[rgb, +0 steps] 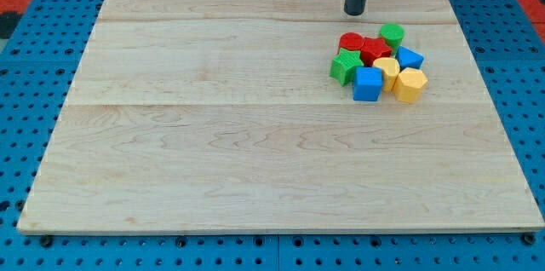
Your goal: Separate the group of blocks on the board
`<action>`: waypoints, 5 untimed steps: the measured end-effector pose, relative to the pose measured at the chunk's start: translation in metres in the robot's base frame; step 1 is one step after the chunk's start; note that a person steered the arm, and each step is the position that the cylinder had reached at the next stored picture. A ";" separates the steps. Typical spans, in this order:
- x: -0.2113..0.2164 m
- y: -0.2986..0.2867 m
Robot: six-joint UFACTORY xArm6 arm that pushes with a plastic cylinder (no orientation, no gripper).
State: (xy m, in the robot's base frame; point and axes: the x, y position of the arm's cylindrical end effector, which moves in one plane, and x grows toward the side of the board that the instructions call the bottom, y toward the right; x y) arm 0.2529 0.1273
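A pale wooden board (255,135) is seen laid on a blue perforated table (25,92), and it fills most of the frame. All the blocks are gathered on the board in one tight cluster in the upper right of the frame.

At the top right of the cluster a green cylinder (392,34) is seen. To its left two red blocks are pressed together: a rounded red block (350,42) and, just beside it toward the view's right, a red star-like block (375,49). Below the rounded red block, at the cluster's left edge, a green star block (344,66) is placed. A blue cube (368,84) is found at the cluster's bottom, touching the green star block. To the right of the cube a rounded yellow block (387,70) is seen, and further right and lower a yellow hexagonal block (410,85). A second, smaller blue block (410,57) sits at the right edge, between the green cylinder and the yellow hexagonal block; its exact shape cannot be made out.

The dark rod is seen coming down from the top edge of the frame, upright. My tip (354,12) is set on the board near the cluster, just above the rounded red block and apart from it; no block is touched. No jaws are carried, so nothing is clamped or held.
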 end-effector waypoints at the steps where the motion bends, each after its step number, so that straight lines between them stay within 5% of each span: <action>1: 0.000 0.000; 3: 0.002 0.039; 5: 0.077 0.089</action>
State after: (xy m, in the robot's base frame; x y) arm 0.3302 0.2167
